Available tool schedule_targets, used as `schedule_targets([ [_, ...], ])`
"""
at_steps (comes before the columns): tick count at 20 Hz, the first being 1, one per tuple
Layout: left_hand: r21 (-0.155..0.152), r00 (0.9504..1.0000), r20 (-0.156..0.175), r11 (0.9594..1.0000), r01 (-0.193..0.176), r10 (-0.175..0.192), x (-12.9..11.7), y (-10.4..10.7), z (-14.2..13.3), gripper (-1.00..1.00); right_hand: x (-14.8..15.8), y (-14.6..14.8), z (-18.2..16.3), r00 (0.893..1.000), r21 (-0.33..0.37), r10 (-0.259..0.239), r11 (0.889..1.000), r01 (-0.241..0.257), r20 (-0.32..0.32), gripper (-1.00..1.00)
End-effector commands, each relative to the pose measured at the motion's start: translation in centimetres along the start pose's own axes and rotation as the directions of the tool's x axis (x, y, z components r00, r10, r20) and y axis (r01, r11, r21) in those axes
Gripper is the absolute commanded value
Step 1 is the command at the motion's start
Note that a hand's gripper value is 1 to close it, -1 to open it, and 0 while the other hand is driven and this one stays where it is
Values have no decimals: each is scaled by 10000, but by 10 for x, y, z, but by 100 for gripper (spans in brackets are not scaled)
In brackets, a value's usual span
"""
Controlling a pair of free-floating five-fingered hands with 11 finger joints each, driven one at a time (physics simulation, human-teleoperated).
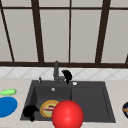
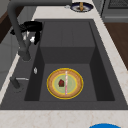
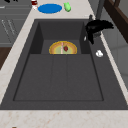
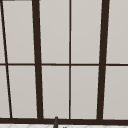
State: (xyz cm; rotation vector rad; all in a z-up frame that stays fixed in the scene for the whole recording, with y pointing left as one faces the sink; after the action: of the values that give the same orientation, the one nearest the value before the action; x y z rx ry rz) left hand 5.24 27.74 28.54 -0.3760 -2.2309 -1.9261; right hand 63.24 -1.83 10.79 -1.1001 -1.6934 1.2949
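Note:
My right hand (image 1: 67,74) hovers at the back of the sink, just right of the dark faucet (image 1: 56,71). Its fingers hang down loosely and hold nothing. From the left side this hand (image 2: 30,28) sits just beyond the faucet (image 2: 17,32), and from the right side the hand (image 3: 97,26) overlaps the faucet base. My left hand (image 1: 30,111) floats at the sink's front left corner, relaxed and holding nothing. A yellow-rimmed plate (image 1: 47,108) with a bit of food lies in the left basin, and the same plate (image 2: 65,83) (image 3: 63,48) is in both side views. A large red ball (image 1: 67,115) covers the sink's front edge.
The dark sink (image 1: 90,100) has a flat drainer on its right half. A blue plate (image 1: 6,106) and a green item (image 1: 8,92) lie on the left counter. A dark bowl (image 1: 125,109) sits at the right edge. A small white object (image 3: 99,53) rests on the back ledge.

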Motion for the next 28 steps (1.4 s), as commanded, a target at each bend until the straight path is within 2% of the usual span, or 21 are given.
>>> schedule_targets([
  [1, 0, 10000, 0, 10000, 0, 0, 0, 0, 0, 0, -9, -22, -1, 9997, -10, 55, 10000, -55, -229, -100],
  [4, 0, 10000, 0, 10000, 0, 0, 0, 0, 0, 0, -10, -43, -4, 10000, 141, -18, 9999, 18, -56, -100],
  [9, 0, 10000, 0, 10000, 0, 0, 0, 0, 0, 0, -19, -65, 8, 9990, 249, 20, 9997, -9, -455, -100],
  [11, 0, 10000, 0, 10000, 0, 0, 0, 0, 0, 0, -19, -63, 18, 9990, 772, 19, 9970, 15, -438, -100],
  [14, 0, 10000, 0, 10000, 0, 0, 0, 0, 0, 0, -19, -63, 31, 9982, 1055, 64, 9944, 0, -602, -100],
  [17, 0, 10000, 0, 10000, 0, 0, 0, 0, 0, 0, -21, -60, 33, 9969, 1591, -11, 9872, 137, -788, -100],
  [20, 0, 10000, 0, 10000, 0, 0, 0, 0, 0, 0, -26, -68, 36, 9945, 1703, -9, 9852, 189, -1049, -100],
  [24, 0, 10000, 0, 10000, 0, 0, 0, 0, 0, 0, -32, -69, 38, 9953, 2028, -308, 9780, 489, -916, -100],
  [26, 0, 10000, 0, 10000, 0, 0, 0, 0, 0, 0, -29, -67, 37, 9972, 1766, -253, 9836, 373, -697, -100],
  [28, 0, 10000, 0, 10000, 0, 0, 0, 0, 0, 0, -29, -69, 42, 9972, 1762, -227, 9837, 350, -714, -100],
])
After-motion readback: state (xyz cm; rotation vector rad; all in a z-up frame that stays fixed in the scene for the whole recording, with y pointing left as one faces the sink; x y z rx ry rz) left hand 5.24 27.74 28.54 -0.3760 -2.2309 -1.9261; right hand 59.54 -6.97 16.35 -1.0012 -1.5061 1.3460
